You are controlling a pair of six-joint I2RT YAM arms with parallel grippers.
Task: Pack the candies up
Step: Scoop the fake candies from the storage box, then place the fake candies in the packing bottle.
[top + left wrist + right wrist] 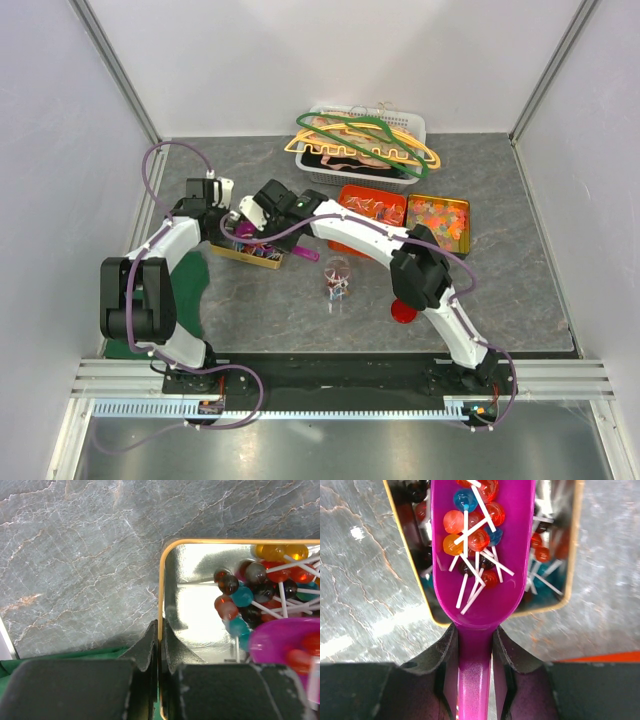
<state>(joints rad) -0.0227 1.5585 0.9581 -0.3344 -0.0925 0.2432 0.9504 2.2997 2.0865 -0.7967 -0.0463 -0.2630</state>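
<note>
Grey marbled tabletop (250,310) is enclosed by white walls, with two black-and-white arms reaching from the near edge to a spot left of centre.

The right gripper (475,645) is clamped on the handle of a purple scoop (485,612), one finger pressed against each side. Straight ahead of those fingers, in the scoop's bowl, a pile of lollipops (470,530) is carried: round red, orange and blue heads on thin white sticks. The scoop is held over a gold-rimmed tin (412,575), where more lollipops are seen on either side of the bowl.

The left gripper (159,635) is closed on the tin's left wall, the rim pinched between its two black fingers. Just beyond the fingers a patch of bare shiny floor is seen; the remaining lollipops (242,596) are heaped to the right of it, partly under the scoop. A green cloth (60,657) lies beside this gripper.

Seen from above, both grippers meet at the tin. To the tin's right, a small glass jar (337,278) stands apart on the table with some candy inside, and a red lid (403,311) lies farther right. Behind them, an orange tray (345,190) and a second tin (468,215) of yellow-orange sweets are set side by side. At the back wall, a white basket (415,125) is filled with coloured coat hangers (360,140).
</note>
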